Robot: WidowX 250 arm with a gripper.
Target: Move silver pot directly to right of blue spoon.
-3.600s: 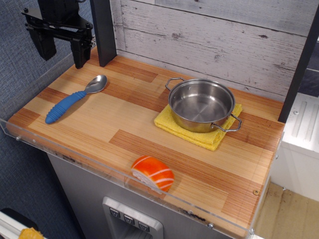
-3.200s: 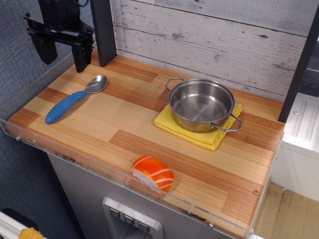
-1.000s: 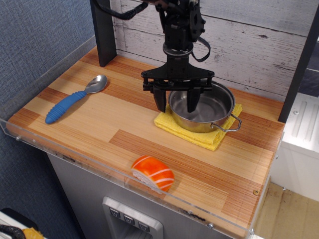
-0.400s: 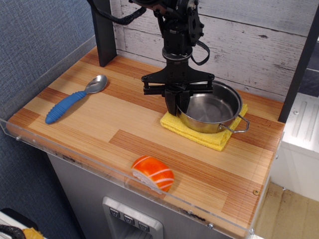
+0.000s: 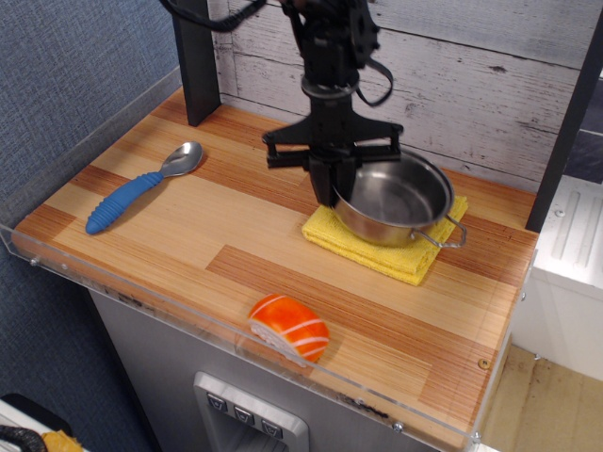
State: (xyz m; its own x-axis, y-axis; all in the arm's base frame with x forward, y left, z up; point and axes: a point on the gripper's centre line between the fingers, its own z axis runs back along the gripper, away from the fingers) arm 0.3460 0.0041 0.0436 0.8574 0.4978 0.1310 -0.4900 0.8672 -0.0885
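The silver pot is at the right of the wooden counter, tilted, its left rim raised over a yellow cloth. My gripper is shut on the pot's left rim, the black arm rising above it. The pot's right loop handle shows; the left one is hidden behind the fingers. The blue spoon lies at the far left, its blue handle towards the front and its silver bowl towards the back.
An orange and white sushi piece lies near the front edge. A black post stands at the back left. A clear plastic rim borders the counter's front and left. A white plank wall runs behind.
The gripper came from above the spoon at the far left to the pot, closed on its left rim, and has raised it slightly. The pot and cloth shifted a little to the right.
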